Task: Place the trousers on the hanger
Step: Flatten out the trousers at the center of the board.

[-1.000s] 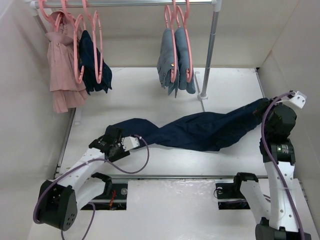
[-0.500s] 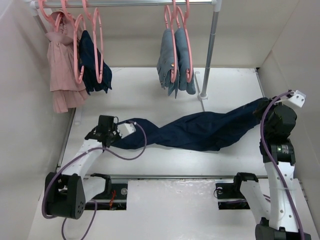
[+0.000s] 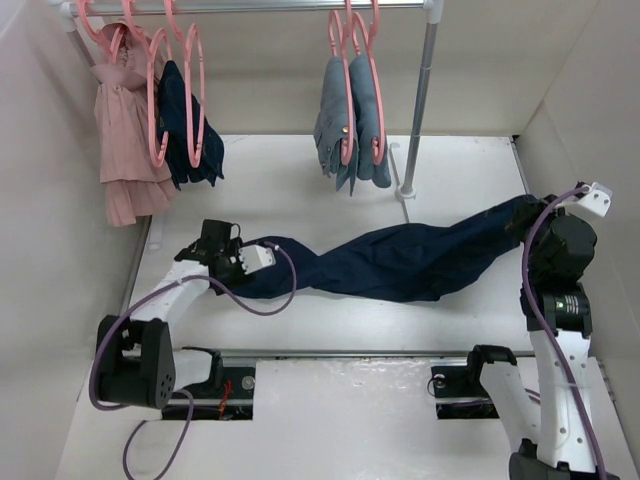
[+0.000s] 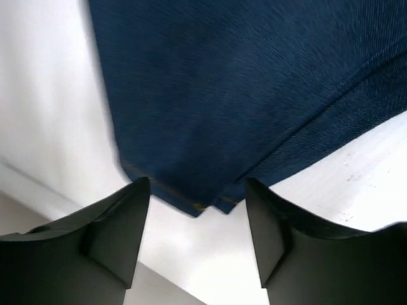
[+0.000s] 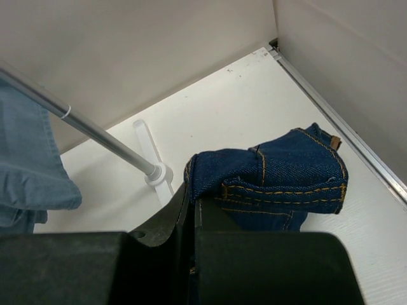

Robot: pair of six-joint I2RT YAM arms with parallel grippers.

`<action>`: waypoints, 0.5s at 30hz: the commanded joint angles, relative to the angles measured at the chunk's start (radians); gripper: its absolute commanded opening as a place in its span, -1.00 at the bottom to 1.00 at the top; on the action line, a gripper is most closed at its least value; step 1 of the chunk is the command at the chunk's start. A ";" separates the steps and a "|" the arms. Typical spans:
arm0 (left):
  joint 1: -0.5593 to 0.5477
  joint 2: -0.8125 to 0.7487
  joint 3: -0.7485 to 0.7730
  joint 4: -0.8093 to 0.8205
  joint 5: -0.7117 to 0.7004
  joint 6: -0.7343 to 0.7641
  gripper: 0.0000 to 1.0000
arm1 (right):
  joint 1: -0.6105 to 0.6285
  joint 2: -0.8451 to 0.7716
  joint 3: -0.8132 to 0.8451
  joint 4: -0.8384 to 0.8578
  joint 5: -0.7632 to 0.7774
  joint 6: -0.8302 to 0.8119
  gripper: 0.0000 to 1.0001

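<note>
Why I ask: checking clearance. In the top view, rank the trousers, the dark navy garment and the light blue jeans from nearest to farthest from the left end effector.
1. trousers, hem at the left end effector
2. dark navy garment, hanging back left
3. light blue jeans, hanging farther right

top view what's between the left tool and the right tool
The dark navy jeans, stretched from left tool to right tool; the top external view shows it.

Place: a lab-style robot test cell.
Enclosure: plain pale panel walls [image 3: 500, 60] surround a white table [image 3: 300, 190].
Upper frame: metal clothes rail [image 3: 260, 6] with pink plastic hangers [image 3: 152, 110].
</note>
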 commanded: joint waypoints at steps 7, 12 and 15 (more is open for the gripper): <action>0.004 0.198 0.071 0.171 -0.098 -0.056 -0.56 | -0.006 -0.060 -0.013 0.041 -0.057 -0.009 -1.00; 0.004 0.212 0.081 0.126 -0.108 -0.046 -1.00 | -0.006 -0.091 -0.013 0.018 -0.023 -0.044 -1.00; 0.004 0.185 0.143 0.041 -0.072 -0.046 -1.00 | -0.006 -0.091 -0.013 0.018 -0.023 -0.053 -1.00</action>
